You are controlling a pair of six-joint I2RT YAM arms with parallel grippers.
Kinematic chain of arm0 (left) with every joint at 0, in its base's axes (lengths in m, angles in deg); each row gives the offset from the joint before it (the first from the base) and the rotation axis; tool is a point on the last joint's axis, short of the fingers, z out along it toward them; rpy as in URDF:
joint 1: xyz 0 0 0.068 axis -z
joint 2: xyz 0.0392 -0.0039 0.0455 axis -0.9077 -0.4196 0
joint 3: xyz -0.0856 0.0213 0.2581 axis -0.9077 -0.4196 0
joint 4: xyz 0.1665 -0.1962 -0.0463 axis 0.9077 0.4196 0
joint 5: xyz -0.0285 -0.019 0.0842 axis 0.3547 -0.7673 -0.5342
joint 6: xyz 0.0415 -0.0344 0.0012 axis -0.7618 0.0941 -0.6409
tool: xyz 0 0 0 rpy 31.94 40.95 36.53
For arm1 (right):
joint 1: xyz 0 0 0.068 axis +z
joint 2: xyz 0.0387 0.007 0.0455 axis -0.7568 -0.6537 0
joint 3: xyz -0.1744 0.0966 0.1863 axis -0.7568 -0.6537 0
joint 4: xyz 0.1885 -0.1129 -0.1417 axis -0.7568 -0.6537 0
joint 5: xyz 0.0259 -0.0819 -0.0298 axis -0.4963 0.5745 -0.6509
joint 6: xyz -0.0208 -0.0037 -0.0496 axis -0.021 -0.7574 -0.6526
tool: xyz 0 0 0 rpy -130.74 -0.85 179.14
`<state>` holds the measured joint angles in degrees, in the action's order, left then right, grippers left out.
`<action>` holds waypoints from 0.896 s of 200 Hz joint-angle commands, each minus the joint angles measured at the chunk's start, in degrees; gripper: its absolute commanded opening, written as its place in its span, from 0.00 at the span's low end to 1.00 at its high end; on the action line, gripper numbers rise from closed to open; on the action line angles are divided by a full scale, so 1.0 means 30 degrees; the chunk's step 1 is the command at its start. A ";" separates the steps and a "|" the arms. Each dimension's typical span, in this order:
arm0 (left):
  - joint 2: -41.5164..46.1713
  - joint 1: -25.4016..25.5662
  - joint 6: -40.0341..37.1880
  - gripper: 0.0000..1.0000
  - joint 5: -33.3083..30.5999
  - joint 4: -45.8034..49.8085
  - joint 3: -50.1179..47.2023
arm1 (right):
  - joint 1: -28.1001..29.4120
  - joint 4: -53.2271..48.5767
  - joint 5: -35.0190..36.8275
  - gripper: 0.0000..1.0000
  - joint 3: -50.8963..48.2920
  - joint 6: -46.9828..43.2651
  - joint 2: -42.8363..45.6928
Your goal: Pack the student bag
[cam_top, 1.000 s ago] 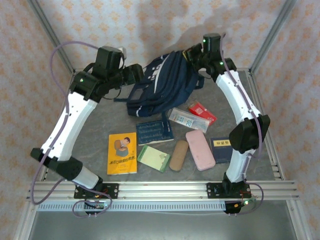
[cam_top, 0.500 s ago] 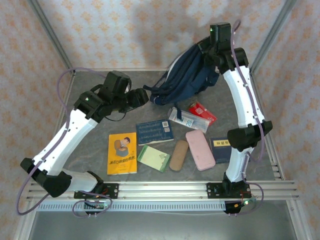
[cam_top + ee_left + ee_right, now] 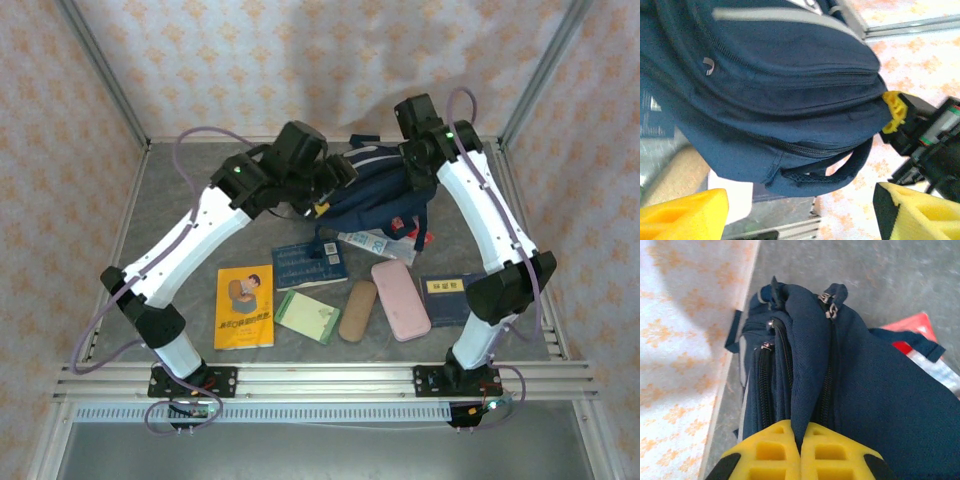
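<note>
Grey mottled tabletop (image 3: 170,210), orange-patterned papered walls (image 3: 250,60); right gripper (image 3: 801,432) clenched on large navy fabric backpack (image 3: 375,185), left gripper (image 3: 800,210) jaws parted and empty; yellow book (image 3: 245,305) lettering illegible.

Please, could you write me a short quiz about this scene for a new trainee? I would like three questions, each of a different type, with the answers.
1. True or false: the right gripper is shut on fabric of the student bag.
2. Choose one. The fingers of the left gripper are: A) shut on a book; B) open, standing apart; C) shut on a strap.
3. Fill in: in the top view, the leftmost book has a ___ cover.
Key: 1 true; 2 B; 3 yellow.
</note>
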<state>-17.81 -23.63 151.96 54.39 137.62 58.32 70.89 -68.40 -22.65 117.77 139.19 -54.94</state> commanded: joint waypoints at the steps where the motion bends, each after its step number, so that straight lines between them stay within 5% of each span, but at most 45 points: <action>1: 0.0520 0.1075 0.5328 0.78 0.0199 -0.1233 -0.1316 | 0.0148 0.1142 0.0102 0.00 -0.0016 0.2001 0.0840; 73: 0.0166 0.2901 1.0843 0.81 -0.1420 -0.3078 -0.3500 | 0.0181 0.2272 -0.0955 0.00 -0.0856 0.2794 0.0886; 179: -0.4231 0.2680 0.9701 0.80 -0.2680 -0.0999 0.1620 | 0.0128 0.8334 -0.2688 0.00 -0.6706 0.3292 0.3885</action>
<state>-29.31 -14.98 181.75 49.10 130.62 61.66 71.00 -52.44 -28.64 100.02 147.46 -47.81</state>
